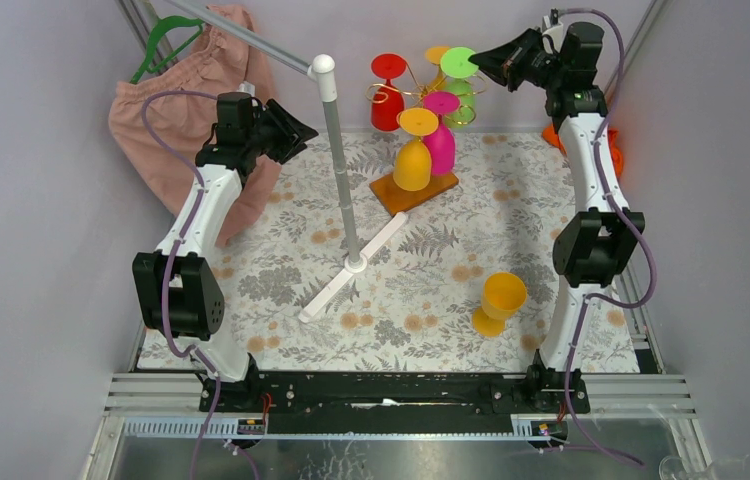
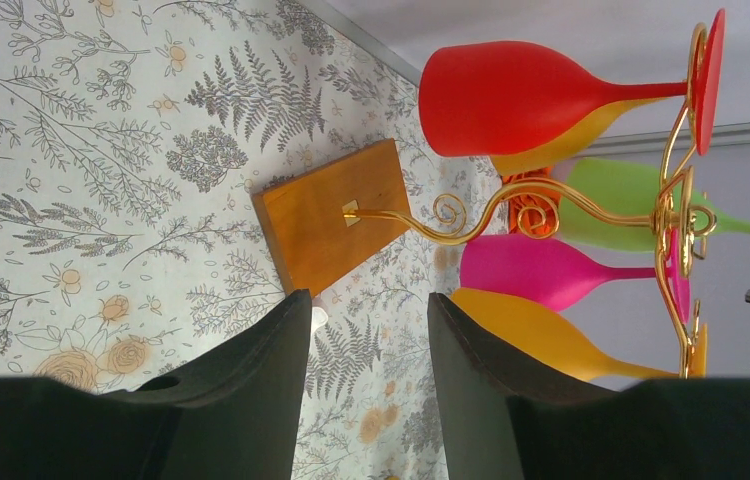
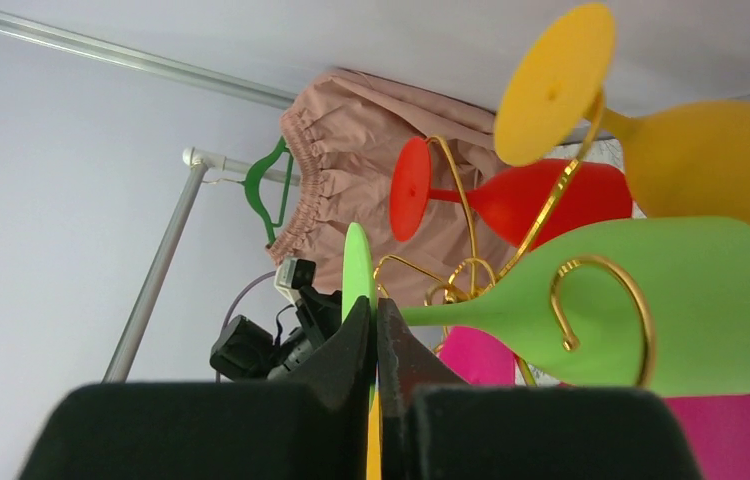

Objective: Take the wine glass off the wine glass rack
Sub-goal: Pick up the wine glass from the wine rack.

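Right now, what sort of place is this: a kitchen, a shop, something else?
Most likely a robot test cell, not a home: plain walls box in a floral table, the left arm and right arm are bolted to a metal rail, and the wine glass rack looks like a staged prop.

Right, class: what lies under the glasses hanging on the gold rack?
The rack's wooden base, resting on the floral cloth. From above, the orange glass and pink glass cover its far part.
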You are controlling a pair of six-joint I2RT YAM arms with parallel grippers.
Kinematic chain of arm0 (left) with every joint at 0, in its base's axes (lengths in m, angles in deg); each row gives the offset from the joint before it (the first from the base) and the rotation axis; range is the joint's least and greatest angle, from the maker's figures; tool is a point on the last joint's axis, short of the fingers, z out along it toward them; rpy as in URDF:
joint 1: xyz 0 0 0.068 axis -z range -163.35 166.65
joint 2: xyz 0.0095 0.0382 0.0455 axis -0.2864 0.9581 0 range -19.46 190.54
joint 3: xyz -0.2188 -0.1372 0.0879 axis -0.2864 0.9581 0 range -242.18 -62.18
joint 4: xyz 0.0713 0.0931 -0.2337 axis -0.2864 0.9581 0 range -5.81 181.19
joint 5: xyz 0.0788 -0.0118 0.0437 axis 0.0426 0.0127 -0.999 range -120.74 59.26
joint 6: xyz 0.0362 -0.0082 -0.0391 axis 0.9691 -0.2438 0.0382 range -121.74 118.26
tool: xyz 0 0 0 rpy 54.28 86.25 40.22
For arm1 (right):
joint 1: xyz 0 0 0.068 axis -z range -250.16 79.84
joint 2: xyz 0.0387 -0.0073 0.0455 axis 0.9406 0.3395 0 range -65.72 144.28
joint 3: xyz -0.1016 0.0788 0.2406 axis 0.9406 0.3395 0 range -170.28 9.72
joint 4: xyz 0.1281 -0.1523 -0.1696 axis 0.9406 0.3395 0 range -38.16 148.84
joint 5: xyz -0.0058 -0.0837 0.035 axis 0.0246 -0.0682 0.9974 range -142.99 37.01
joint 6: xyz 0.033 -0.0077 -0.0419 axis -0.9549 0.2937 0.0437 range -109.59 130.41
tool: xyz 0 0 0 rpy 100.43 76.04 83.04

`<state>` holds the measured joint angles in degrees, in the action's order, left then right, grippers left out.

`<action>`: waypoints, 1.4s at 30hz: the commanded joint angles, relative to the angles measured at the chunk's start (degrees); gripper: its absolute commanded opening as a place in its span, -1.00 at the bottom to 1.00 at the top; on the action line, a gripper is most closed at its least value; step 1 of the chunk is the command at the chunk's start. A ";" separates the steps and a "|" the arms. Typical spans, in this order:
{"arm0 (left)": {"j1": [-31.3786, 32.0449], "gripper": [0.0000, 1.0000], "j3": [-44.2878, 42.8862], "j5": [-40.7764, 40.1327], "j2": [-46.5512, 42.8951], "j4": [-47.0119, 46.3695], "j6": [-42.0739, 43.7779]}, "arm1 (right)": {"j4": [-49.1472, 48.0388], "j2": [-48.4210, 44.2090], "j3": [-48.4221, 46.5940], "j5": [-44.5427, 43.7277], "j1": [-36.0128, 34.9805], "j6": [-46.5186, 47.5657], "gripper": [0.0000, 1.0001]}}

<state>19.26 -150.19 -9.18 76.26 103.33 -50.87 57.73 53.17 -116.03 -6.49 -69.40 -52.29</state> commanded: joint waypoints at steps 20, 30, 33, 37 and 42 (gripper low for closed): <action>0.46 0.07 -0.18 -0.33 -1.43 -0.30 1.24 | -5.36 8.67 -8.13 -3.82 1.11 -3.11 -1.00; 0.46 0.07 -0.03 -0.12 -0.18 -0.55 0.96 | -9.63 -1.71 4.52 -6.32 7.31 0.10 -1.00; 0.46 0.07 0.17 0.01 -0.01 -0.59 0.96 | -9.67 -3.93 7.72 -6.71 9.51 1.20 -1.00; 0.42 0.07 1.07 0.45 -0.25 -1.40 0.92 | -10.72 -7.31 12.24 -5.96 11.52 1.51 -1.00; 0.14 0.07 4.23 4.08 -0.57 -4.62 -0.08 | -7.10 -17.78 20.79 -7.60 11.90 7.94 -1.00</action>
<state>19.26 -148.59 -8.44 76.26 102.67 -50.85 50.05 46.05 -99.36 -13.26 -56.53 -50.58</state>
